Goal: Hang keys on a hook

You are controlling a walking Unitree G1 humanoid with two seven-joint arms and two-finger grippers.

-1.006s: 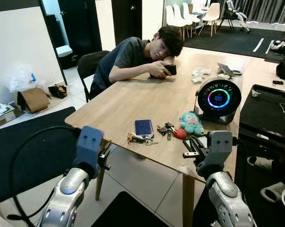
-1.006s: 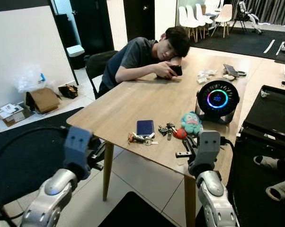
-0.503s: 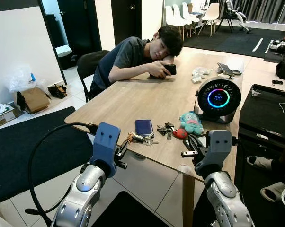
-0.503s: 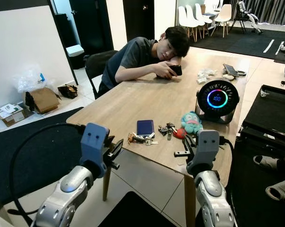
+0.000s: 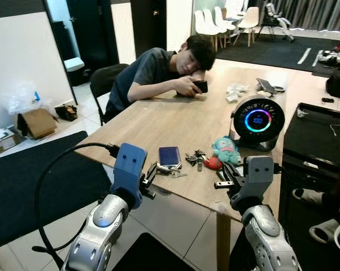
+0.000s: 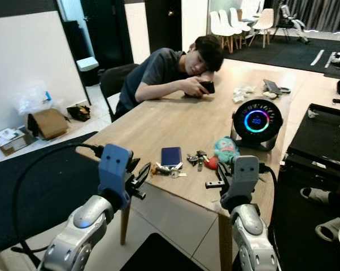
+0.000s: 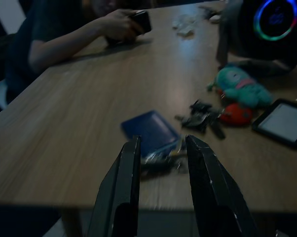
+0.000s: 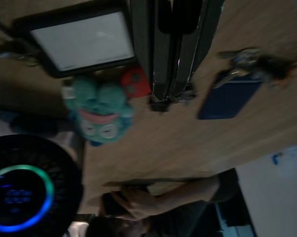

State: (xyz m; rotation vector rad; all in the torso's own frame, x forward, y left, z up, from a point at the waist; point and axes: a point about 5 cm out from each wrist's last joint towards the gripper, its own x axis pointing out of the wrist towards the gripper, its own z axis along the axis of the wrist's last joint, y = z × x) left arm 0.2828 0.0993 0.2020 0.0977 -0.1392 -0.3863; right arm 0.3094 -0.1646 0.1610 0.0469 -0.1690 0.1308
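table: runs away from the robot, near corner on the left, near edge crossing in front of both arms
keys: right by the table's near edge, toward its left corner
wallet: just behind the keys, touching or nearly
second key bunch: just right of the wallet
plush toy: right of that bunch, further in from the near edge
round fan thing: behind the plush, close to the table's right edge
tablet: near edge, right of the plush
person: slumped over the far left edge, on a chair
left gripper: off the near edge, just short of the keys
right gripper: over the near edge, by the tablet
cardboard box: on the floor, way left of the table
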